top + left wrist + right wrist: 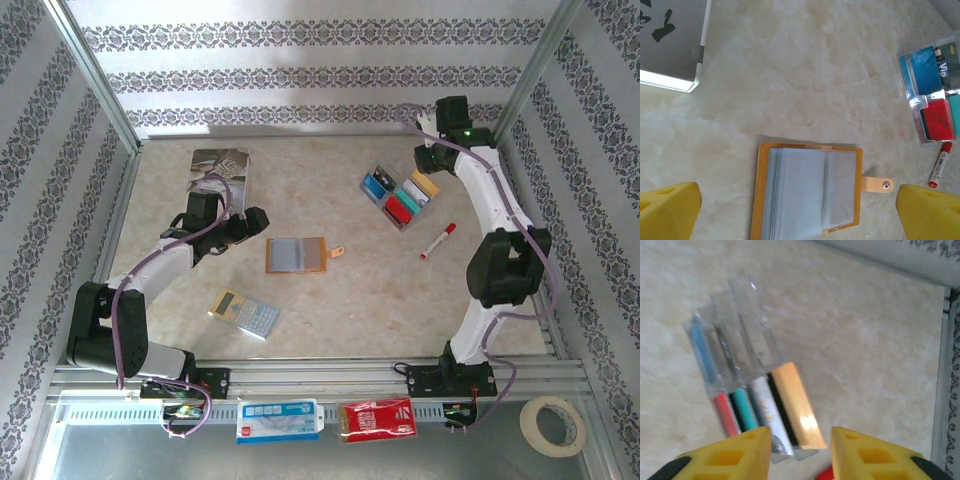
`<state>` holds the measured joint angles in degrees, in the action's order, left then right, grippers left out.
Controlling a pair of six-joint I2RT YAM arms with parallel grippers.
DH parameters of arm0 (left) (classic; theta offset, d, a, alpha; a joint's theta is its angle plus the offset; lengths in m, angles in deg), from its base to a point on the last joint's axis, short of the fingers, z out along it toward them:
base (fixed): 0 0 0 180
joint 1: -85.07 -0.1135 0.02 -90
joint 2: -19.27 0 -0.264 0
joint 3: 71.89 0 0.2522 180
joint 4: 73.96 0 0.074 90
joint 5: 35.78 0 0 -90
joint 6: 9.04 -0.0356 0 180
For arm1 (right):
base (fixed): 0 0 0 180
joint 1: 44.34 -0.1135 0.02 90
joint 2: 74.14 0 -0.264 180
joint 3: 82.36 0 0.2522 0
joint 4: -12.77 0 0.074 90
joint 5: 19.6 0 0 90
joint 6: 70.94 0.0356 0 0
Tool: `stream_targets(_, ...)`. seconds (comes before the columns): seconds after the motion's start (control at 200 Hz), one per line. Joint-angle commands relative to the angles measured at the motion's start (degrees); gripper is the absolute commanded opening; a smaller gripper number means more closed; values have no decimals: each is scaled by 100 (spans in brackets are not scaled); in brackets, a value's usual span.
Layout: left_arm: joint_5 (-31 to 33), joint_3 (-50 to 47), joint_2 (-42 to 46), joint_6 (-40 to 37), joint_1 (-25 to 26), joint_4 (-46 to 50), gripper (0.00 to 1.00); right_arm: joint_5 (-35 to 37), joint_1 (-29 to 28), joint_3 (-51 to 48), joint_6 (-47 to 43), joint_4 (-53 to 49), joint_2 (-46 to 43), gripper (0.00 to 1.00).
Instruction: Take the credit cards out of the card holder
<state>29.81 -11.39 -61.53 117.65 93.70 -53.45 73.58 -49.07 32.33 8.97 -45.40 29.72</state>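
Beige marbled tabletop, patterned walls around it. I see the card holder (297,255) lying open at the centre, its inner sleeves blue-grey, tab pointing right. My left gripper (800,212) hangs over it, fingers spread wide, gripping nothing. The credit cards (400,197) (blue, teal, red, gold) sit in a clear tray (747,315) at the right rear; the right gripper (801,450) hovers above them, jaws parted, empty.

Card holder (297,256) open flat, centre; credit cards (401,207) grouped far right.
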Motion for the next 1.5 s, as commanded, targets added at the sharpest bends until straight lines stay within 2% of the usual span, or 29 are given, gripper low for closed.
stream_targets(0.0,-23,-147,-92,91,-154,-183,100,121,-598,-614,953,427,-351,41)
stream_targets(0.16,-57,-322,33,75,-324,-182,100,-11,-1490,-1372,1718,679,-560,45)
stream_targets(0.29,-79,-446,173,49,-463,-199,100,375,-2300,-1783,2379,775,-498,48)
stream_targets(0.415,-107,-613,251,83,-544,-304,100,190,-2965,-2242,3034,1297,-470,52)
stream_targets(0.684,-253,-649,307,-8,-642,-249,100,-128,-3958,-1761,3473,1168,415,56)
stream_targets(0.919,-266,-602,409,-110,-647,-92,100,-318,-4256,-1351,3419,1077,1032,61)
stream_targets(1.074,-291,-678,429,-39,-651,-142,100,-143,-4297,-995,3340,841,1451,65)
stream_targets(1.204,-339,-634,376,-6,-651,-107,100,-211,-4382,-587,2947,547,1918,67)
stream_targets(1.309,-579,-583,340,-3,-651,-195,100,22,-4489,-212,2711,115,2268,67)
stream_targets(1.494,-805,-463,173,30,-643,-117,100,317,-4503,-296,2665,64,2451,66)
